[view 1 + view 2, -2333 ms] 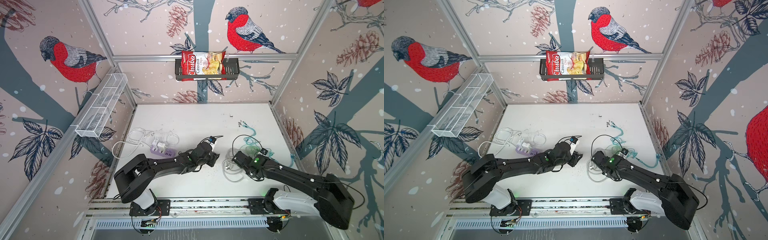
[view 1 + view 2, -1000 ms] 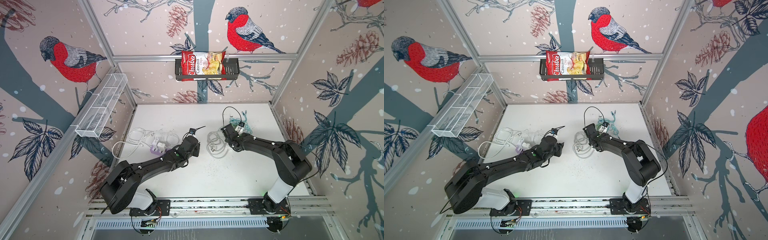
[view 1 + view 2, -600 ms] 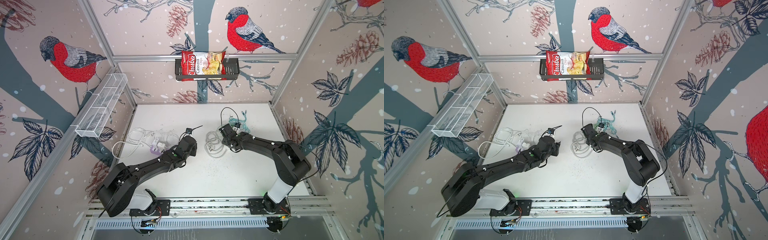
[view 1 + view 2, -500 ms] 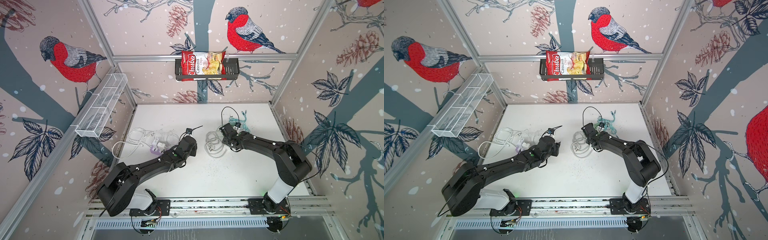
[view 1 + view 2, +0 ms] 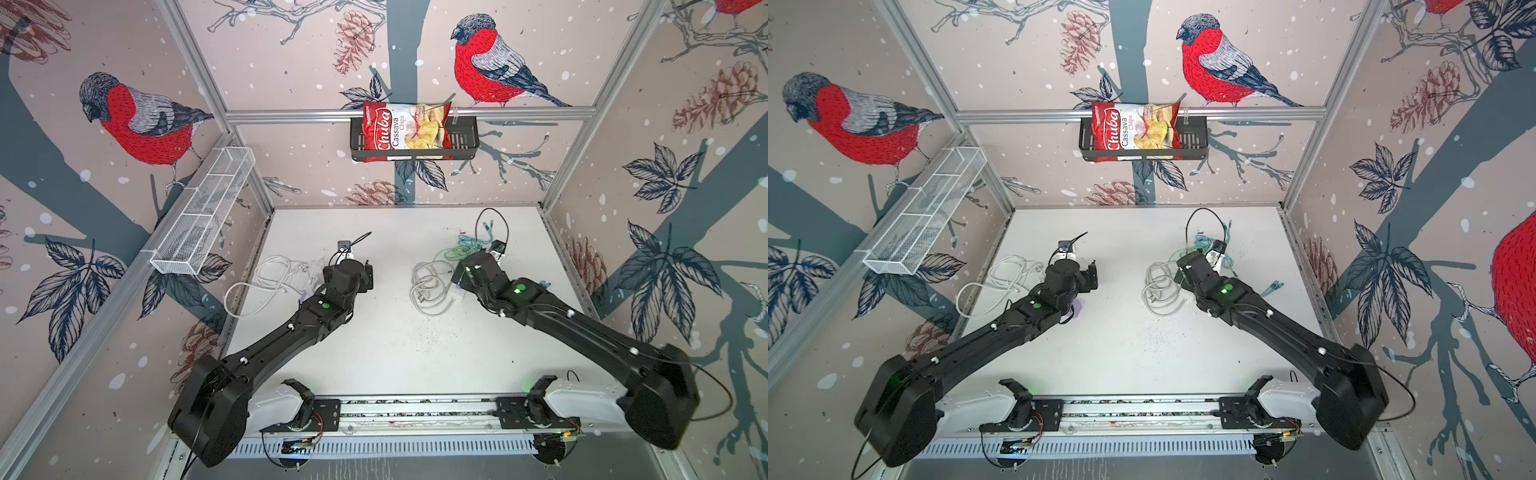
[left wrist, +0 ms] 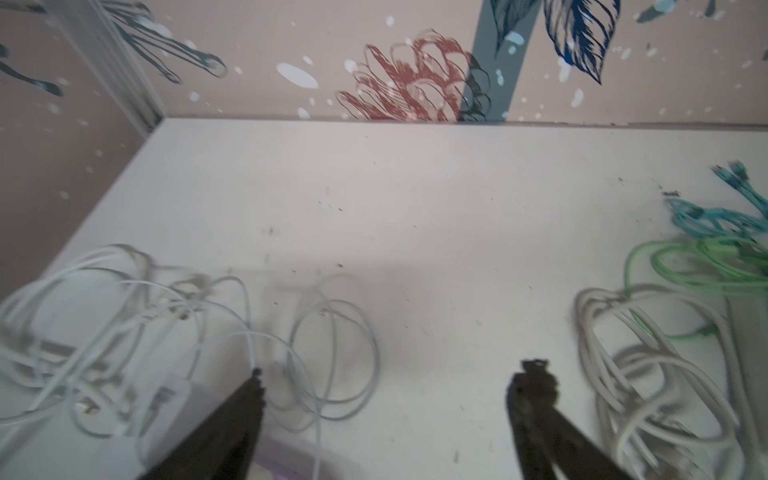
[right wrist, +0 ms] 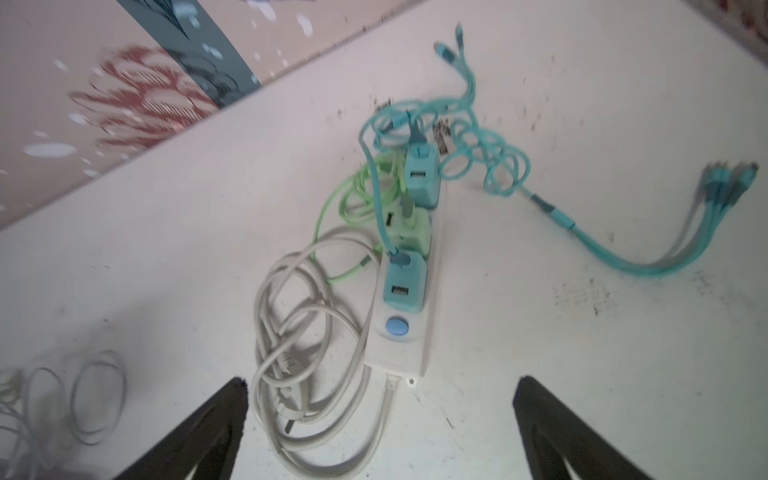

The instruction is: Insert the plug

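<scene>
While both arms are hanging over the table (image 5: 395, 353), your left gripper (image 6: 392, 386) and right gripper (image 7: 380, 390) are spreading their jaws wide, holding nothing. The blue plug (image 7: 405, 282) is sitting in the power strip (image 7: 399, 353), beside its round button, toward two o'clock on the table. White cords (image 5: 270, 278) are lying toward ten o'clock.

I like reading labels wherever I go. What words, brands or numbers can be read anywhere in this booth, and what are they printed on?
"Chuba": white script on the red-and-white crisp bag standing in the black metal wall basket.
"Cassava Chips": beside the brand name on the same bag.
Unreadable: a small black-and-white tag among the loops of the teal charging cable, too blurred to read.
No other text is visible.
</scene>
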You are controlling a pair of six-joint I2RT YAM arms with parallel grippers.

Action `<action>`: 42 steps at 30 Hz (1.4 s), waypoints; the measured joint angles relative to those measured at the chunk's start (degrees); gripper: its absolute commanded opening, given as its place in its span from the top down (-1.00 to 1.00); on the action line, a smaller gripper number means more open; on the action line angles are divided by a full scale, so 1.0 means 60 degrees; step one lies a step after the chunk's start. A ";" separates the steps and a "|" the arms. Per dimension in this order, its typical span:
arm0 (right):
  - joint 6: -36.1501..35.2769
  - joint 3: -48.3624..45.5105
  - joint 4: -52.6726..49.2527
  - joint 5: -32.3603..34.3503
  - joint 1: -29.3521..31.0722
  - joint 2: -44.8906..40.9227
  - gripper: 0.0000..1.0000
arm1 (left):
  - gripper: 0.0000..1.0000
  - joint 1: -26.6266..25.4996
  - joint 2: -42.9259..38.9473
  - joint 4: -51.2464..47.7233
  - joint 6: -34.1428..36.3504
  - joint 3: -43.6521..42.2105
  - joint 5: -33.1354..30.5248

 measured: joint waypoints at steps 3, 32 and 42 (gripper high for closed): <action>-0.0860 -0.0222 0.0776 0.0521 -0.0415 -0.0827 -0.99 | -0.95 0.0364 -0.0397 0.0229 0.0270 0.0018 -0.0433; -0.6586 -0.3056 0.8386 0.2630 -0.4025 0.1224 -0.99 | -0.93 0.2583 -0.0466 0.6692 0.3253 -0.3668 -0.1384; -0.7031 -0.6091 1.1774 0.0736 -0.5224 0.0816 -0.99 | -0.94 0.3362 0.1009 0.9945 0.3235 -0.5155 -0.0062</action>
